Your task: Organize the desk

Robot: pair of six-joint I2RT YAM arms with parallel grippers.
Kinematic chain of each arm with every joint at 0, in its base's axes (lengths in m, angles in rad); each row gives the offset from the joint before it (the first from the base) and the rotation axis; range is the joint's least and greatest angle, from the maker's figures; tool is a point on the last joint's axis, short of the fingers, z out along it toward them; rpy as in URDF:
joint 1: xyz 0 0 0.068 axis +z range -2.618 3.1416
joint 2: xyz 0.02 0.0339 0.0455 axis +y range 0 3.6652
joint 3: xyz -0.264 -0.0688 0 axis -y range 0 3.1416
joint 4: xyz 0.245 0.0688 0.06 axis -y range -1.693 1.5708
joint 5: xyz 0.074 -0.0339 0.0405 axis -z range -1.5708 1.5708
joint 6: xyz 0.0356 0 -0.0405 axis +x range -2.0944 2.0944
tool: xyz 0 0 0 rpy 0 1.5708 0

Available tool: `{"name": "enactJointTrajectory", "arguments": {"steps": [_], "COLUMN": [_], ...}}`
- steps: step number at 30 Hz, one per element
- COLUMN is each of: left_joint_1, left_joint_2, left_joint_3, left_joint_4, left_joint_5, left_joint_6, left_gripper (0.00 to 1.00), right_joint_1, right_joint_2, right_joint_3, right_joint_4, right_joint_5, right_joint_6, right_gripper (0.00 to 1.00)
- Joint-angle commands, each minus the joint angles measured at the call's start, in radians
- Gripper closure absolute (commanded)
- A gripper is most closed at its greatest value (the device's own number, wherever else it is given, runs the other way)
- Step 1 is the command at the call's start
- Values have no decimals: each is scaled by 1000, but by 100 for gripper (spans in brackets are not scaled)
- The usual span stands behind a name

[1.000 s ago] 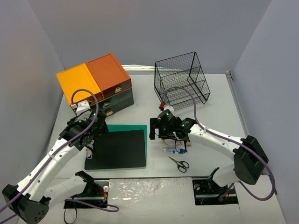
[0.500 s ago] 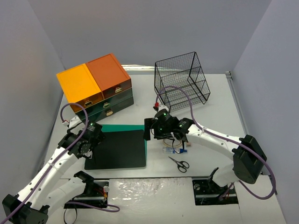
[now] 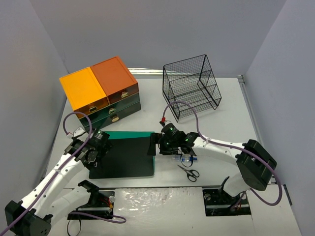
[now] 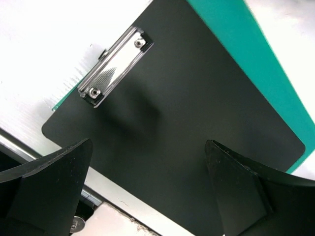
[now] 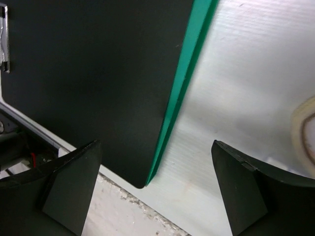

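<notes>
The white desk (image 3: 231, 123) carries a black clipboard (image 3: 125, 157) lying on a flat green board (image 3: 133, 133). My left gripper (image 3: 92, 153) hovers open over the clipboard's left end. In the left wrist view the metal clip (image 4: 114, 66) lies ahead of the left gripper (image 4: 150, 196), with nothing between the fingers. My right gripper (image 3: 153, 145) is open above the right edge of the clipboard. In the right wrist view the near corner of the clipboard (image 5: 98, 73) and the green board's edge (image 5: 184, 98) sit between the wide fingers of the right gripper (image 5: 157, 191), untouched.
An orange-and-yellow-topped drawer unit (image 3: 101, 91) stands at the back left, a black wire basket (image 3: 192, 86) at the back centre. Scissors (image 3: 188, 172) and a small blue-capped item (image 3: 184, 159) lie under the right arm. A tape roll (image 5: 306, 132) shows at the right wrist view's edge.
My left gripper came down and toward the near edge, away from the drawer unit, onto the clipboard's left end. My right gripper slid left to the clipboard's right edge. Both stayed open.
</notes>
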Motion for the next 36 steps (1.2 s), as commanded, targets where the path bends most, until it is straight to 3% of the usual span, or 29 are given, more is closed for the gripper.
{"name": "enactJointTrajectory", "arguments": {"steps": [1, 14, 28, 36], "left_joint_1": [5, 5, 8, 32], "left_joint_2": [15, 45, 74, 108], "left_joint_3": [-13, 44, 113, 130], "left_joint_4": [-31, -76, -160, -232], "left_joint_5": [16, -12, -139, -183], "left_joint_6": [-105, -139, -186, -223], "left_gripper": [3, 3, 3, 3], "right_joint_1": [45, 97, 189, 212], "right_joint_2": [6, 49, 62, 189], "right_joint_3": [-5, -44, 109, 207], "right_joint_4": [112, 143, 127, 126], "right_joint_5": [-70, -91, -107, -166], "right_joint_6": [60, 127, 68, -9], "right_gripper": [11, 15, 14, 13]}}
